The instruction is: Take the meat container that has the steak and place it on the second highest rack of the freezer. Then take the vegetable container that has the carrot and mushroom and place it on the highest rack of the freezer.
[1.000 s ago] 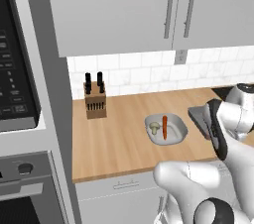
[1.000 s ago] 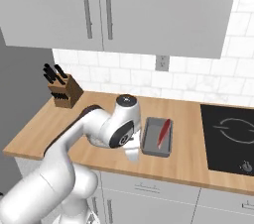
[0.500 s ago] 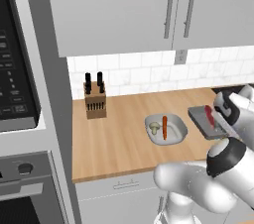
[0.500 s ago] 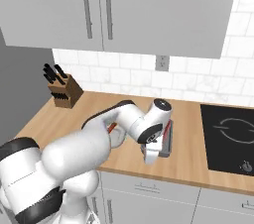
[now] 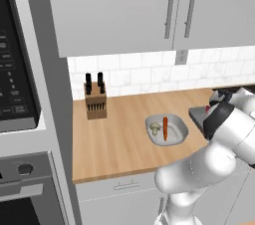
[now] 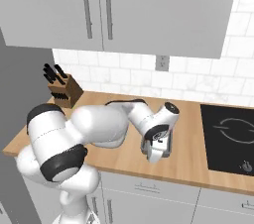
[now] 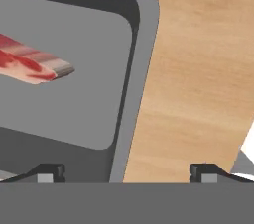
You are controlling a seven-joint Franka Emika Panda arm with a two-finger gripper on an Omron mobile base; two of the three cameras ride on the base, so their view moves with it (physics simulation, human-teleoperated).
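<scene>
Two fingertips of your gripper (image 7: 126, 173), spread wide and holding nothing, straddle the meat container (image 7: 74, 84) wall directly beneath them, steak (image 7: 32, 62) lying just inside, so lower straight until that rim sits deep between them, then squeeze.

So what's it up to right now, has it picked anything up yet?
Not yet. The gripper is open and poised low over the meat container on the wooden counter, one fingertip over the tray's inside and the other over the counter, so its rim lies between them. The steak lies inside. The paler tray with the carrot and mushroom sits untouched.
</scene>
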